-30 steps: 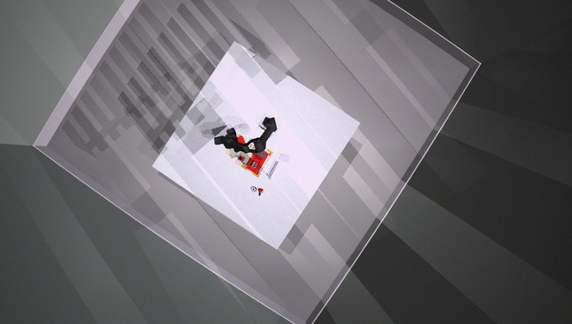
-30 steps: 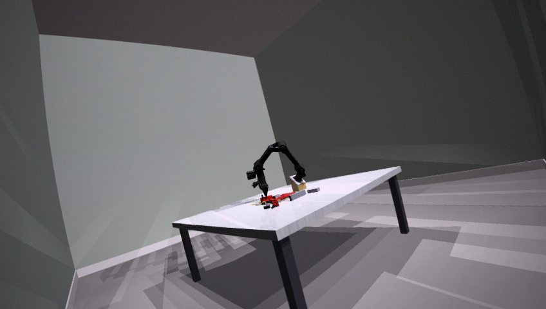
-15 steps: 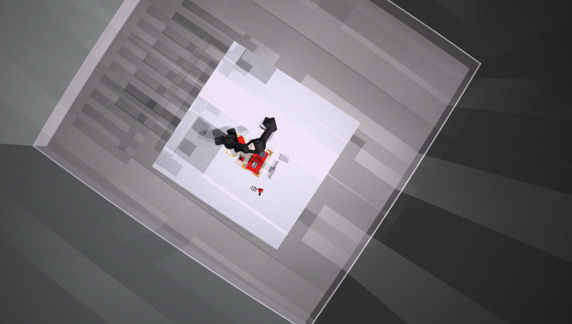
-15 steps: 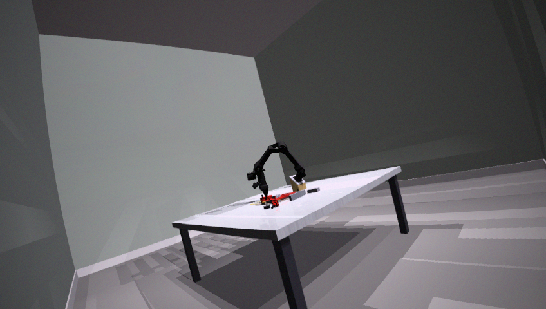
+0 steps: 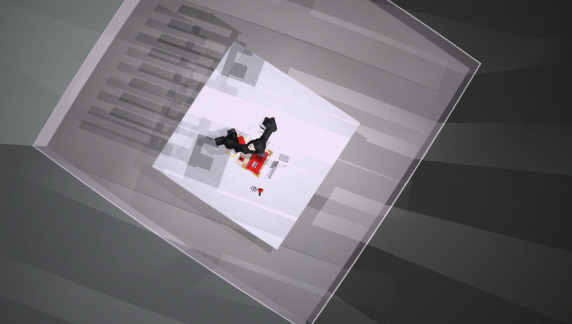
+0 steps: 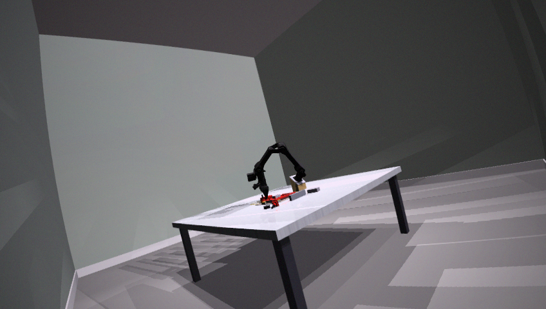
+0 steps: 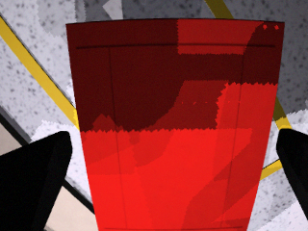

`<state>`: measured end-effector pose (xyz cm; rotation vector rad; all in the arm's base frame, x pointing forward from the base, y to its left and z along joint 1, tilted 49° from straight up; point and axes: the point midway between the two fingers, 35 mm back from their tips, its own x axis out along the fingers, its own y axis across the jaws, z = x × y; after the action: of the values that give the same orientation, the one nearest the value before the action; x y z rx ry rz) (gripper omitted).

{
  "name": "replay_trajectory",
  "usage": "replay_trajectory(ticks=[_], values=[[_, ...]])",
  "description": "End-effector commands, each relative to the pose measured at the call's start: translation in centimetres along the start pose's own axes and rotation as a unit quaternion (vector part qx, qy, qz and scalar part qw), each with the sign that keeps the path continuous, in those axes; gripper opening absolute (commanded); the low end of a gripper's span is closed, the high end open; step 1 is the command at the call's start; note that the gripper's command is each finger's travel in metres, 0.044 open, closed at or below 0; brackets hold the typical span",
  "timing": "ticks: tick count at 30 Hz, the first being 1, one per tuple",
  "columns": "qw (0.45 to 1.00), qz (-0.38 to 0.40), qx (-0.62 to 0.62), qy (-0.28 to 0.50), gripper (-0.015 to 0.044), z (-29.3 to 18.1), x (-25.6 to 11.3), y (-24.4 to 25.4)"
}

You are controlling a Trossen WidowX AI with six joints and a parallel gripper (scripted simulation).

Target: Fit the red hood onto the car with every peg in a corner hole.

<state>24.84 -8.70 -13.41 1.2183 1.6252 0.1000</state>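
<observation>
The red hood [image 7: 168, 168] [image 5: 241, 139] lies roof up on the table, inside a yellow outline. Its far edge is at the top of the wrist view; its near edge is cut off at the bottom. My gripper [image 7: 175, 141] [image 6: 266, 196] is open and empty, low over the hood. One fingertip shows on each side of the hood, with a gap between each and the shell. The red chassis [image 5: 250, 169] sits in the jig with orange corners [image 5: 258, 175], and the engine block [image 5: 254, 164] is on its deck. The pegs are too small to make out, and the hood's corner holes are not visible.
A grey bar [image 5: 272, 169] [image 6: 297, 195] and a grey block [image 5: 284, 157] [image 6: 313, 190] lie beside the chassis. A wheel [image 5: 253, 188] and a small red part [image 5: 260, 191] lie beyond it. A beige surface [image 7: 63, 207] with a dark edge is close to the left finger.
</observation>
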Motion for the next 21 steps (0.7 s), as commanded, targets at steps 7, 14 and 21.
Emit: replay_trajectory(ticks=[7,14,21], values=[[1.000,0.000,0.000,0.000,0.0414,-0.01,0.30,0.00],[1.000,0.000,0.000,0.000,0.0328,-0.01,0.30,0.00],[1.000,0.000,0.001,0.000,0.0242,-0.03,0.22,-0.01]])
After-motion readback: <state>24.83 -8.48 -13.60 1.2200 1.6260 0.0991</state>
